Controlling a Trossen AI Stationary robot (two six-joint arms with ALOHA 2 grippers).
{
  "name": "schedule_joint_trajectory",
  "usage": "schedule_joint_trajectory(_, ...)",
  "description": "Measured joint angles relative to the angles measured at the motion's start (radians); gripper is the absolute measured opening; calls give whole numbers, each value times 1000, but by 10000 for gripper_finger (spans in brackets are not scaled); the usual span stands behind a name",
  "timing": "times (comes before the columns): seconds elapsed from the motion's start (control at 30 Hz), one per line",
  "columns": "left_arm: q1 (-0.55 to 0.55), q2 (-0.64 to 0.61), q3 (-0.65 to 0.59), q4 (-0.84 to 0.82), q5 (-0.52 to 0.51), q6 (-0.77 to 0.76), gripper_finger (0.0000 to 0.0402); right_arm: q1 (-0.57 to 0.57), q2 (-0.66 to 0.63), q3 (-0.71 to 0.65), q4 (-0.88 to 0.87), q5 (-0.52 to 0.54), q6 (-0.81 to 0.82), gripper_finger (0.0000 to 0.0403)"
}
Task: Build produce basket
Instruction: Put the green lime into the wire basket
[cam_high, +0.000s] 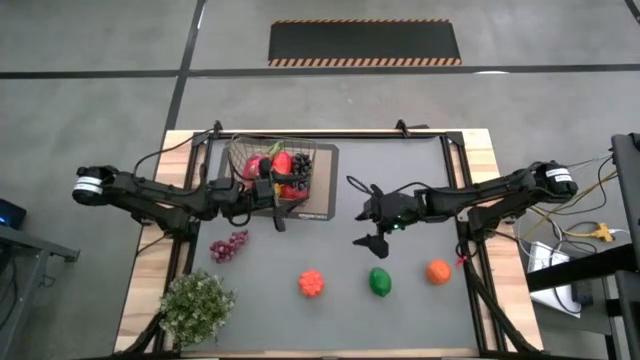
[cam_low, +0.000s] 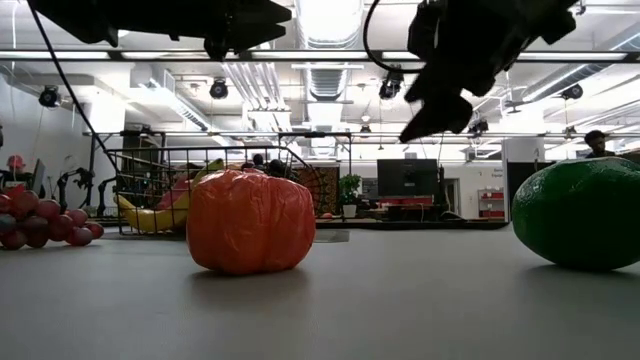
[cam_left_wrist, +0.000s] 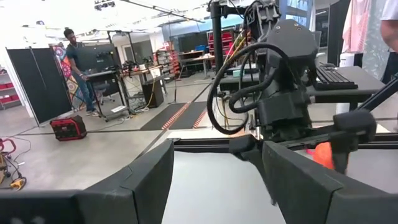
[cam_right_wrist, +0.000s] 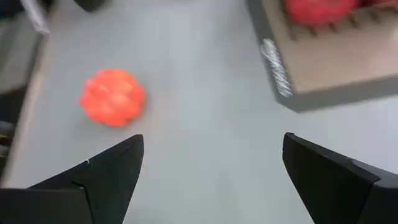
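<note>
While upright, basket (cam_high: 272, 172) runs table-left to table-right.

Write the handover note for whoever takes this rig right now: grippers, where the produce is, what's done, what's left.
Left gripper: open, empty, beside the basket.
Right gripper: open, empty, above mid-table.
Done: several pieces, red ones and a banana, sit in the basket at the table's far left.
Left on the table: grapes, orange-red bumpy fruit, green fruit, orange.
The potted plant at the near left corner stays out.
</note>
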Motion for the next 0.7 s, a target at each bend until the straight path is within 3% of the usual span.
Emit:
schedule_joint_trajectory(0.27, 0, 0, 0, 0, 0, -1, 228, 13, 0, 11, -107, 32, 41, 365)
schedule_joint_trajectory(0.7, -14, -1, -1, -10, 10, -79, 228, 76, -1, 38, -478, -24, 350, 365)
